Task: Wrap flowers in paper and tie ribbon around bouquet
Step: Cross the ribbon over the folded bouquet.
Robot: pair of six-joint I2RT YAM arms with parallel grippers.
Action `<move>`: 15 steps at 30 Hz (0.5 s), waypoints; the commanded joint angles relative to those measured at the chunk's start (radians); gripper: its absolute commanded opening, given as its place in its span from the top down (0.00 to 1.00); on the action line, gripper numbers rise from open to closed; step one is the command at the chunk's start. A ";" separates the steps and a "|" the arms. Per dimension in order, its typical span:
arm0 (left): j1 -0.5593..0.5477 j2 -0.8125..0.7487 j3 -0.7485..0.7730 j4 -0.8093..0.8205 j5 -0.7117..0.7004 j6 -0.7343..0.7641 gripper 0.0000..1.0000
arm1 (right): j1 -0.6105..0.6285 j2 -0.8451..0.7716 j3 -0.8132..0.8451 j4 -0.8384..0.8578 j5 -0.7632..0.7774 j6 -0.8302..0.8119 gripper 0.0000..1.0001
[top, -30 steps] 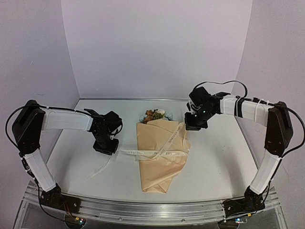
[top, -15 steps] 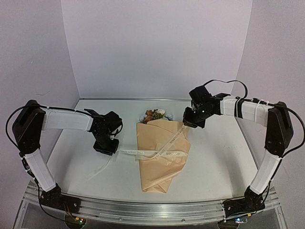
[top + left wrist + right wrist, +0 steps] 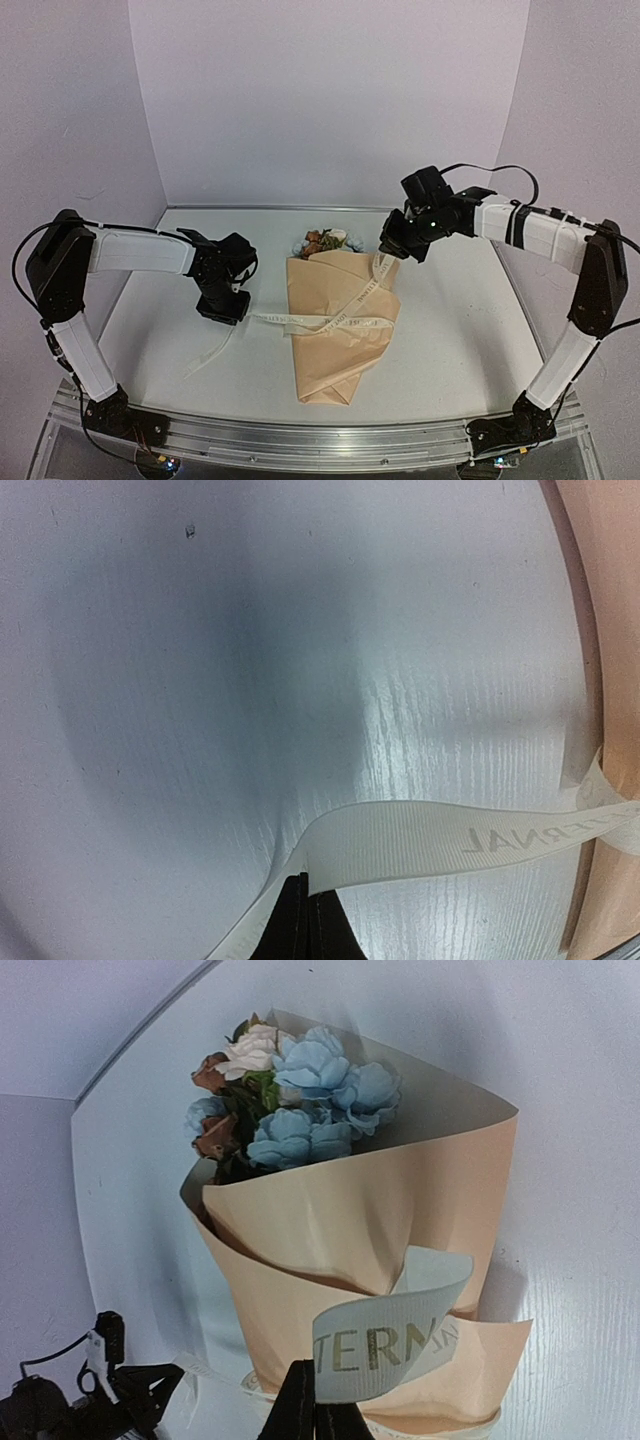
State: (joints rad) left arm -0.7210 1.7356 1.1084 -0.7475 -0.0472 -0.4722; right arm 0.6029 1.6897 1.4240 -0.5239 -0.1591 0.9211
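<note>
Top external view: a paper-wrapped bouquet [image 3: 335, 345] lies flat in the middle of the table [image 3: 460, 330], with a cream ribbon [image 3: 318, 322] crossing its waist. The left gripper [image 3: 232, 314] pinches one ribbon tail low at the tabletop and the right gripper [image 3: 386, 252] pinches the other, lifted over the bouquet's far right corner, probably to keep both tails taut for tying. The bouquet's long axis runs near to far, narrow tip toward the near edge, flowers [image 3: 325, 241] pointing to the far side.

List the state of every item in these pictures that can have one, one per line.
Tan kraft-paper cone bouquet: wrapped, lying flat.
Pale-blue, white and brown flowers: inside cone, heads showing.
Cream-white lettered fabric ribbon: across cone, no knot visible.
Left claw: shut on ribbon.
Right claw: shut on ribbon.
</note>
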 commanded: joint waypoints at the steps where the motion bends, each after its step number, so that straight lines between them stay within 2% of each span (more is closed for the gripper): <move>1: -0.001 0.008 0.014 0.021 0.006 0.008 1.00 | -0.014 -0.074 -0.051 0.001 -0.051 0.042 1.00; 5: -0.002 0.007 0.019 0.017 0.002 0.009 1.00 | -0.053 -0.075 -0.096 0.008 -0.144 0.067 1.00; 7: -0.002 0.010 0.019 0.020 0.006 0.010 1.00 | -0.077 -0.050 -0.118 0.076 -0.202 0.083 1.00; 15: -0.002 0.005 0.023 0.010 0.003 0.012 1.00 | -0.114 0.027 -0.116 0.163 -0.390 -0.155 1.00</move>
State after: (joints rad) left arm -0.7211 1.7424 1.1084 -0.7475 -0.0444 -0.4713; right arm 0.5009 1.6879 1.2987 -0.4369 -0.4232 0.8989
